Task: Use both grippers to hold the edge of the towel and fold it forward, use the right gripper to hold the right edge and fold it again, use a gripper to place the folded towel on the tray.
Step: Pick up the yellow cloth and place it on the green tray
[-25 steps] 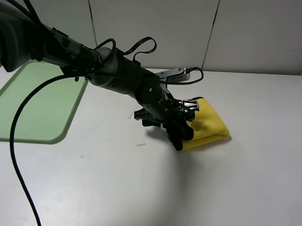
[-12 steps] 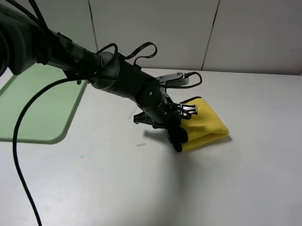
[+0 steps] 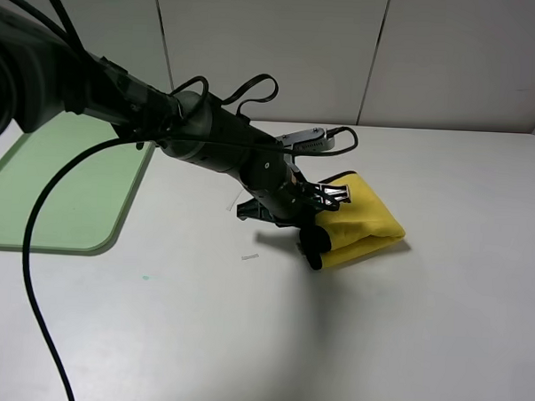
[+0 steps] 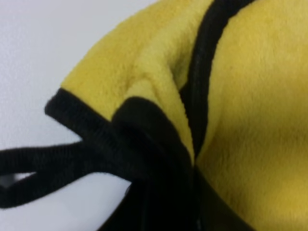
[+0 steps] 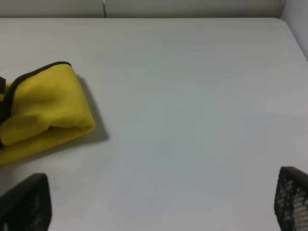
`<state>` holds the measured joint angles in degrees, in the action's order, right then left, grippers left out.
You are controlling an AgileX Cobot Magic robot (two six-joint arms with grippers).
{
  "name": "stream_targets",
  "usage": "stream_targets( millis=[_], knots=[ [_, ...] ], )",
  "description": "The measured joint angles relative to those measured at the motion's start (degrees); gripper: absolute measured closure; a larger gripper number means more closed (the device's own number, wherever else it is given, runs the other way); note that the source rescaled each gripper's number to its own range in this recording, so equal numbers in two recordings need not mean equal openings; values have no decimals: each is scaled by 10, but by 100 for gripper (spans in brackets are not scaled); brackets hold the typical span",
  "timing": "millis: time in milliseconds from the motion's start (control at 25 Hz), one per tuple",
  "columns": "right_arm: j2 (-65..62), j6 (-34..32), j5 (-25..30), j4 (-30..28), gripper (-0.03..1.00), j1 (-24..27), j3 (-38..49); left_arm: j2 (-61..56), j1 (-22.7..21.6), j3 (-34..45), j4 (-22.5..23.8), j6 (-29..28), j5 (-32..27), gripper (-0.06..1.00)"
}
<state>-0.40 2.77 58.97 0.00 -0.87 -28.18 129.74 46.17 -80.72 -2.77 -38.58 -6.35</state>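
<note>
White desk [image 3: 404,331] under everything. Mint tray [image 3: 46,191] far left, well apart from towel. Folded towel [image 3: 364,224] right of centre, not yet on tray. Left end effector [image 3: 313,247] clenched on towel's near-left corner, black edge [image 4: 144,144] bunched in the bite. Right end effector [image 5: 159,204] released, wide apart, grasping nothing, near side of towel. Likely risk: only outer layers pinched, so folds could fall open or slip out on the long carry left.
</note>
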Motion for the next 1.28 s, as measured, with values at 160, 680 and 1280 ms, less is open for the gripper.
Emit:
stream_targets(
  millis=[160,680,1280],
  knots=[
    [0,0,0,0,-3,0,0,-10,-7,1,0,0,-25,85],
    [0,0,0,0,-3,0,0,-94,-100,2,8,124,-181,85],
    [0,0,0,0,-3,0,0,-131,-169,2,63,197,-275,85]
  ],
)
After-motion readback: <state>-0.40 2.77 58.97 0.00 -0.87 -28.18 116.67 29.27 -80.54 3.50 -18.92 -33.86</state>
